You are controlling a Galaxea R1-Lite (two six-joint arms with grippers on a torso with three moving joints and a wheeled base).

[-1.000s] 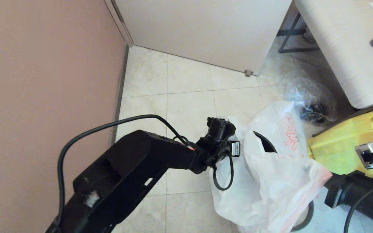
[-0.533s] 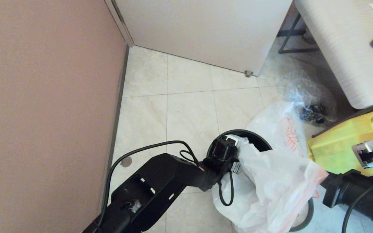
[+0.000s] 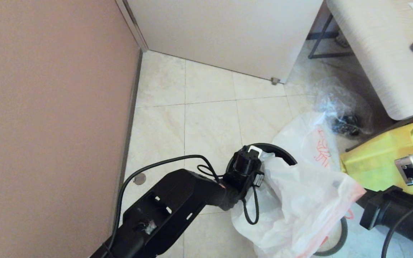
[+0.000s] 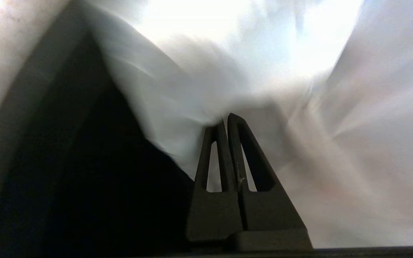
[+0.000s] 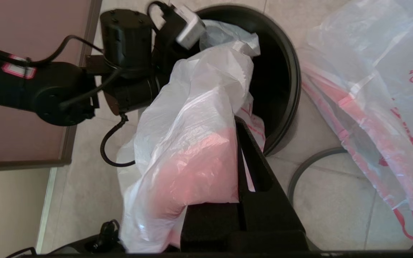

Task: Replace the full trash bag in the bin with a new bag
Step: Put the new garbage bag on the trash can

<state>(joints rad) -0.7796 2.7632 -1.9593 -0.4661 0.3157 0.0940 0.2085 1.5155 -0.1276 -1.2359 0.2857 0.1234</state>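
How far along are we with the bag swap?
Done: the full trash bag lies on the floor beyond the bin, the hoop off beside it. In hand: left hand and right hand each pinch the new bag, its end dipping into the bin. Remaining: spreading it open, folding its rim over, refitting the hoop.

Bin (image 3: pixel 288 154) on the floor (image 3: pixel 206 107) near the middle, with the new bag (image 3: pixel 299 200) draped over its near side and spilling forward. Full trash bag (image 3: pixel 312 138) just behind and right of the bin, hoop (image 3: pixel 335 240) flat on the floor at the near right. Left gripper (image 4: pixel 224 123) at the bin's left rim, right gripper (image 5: pixel 244 143) at the new bag's right edge.
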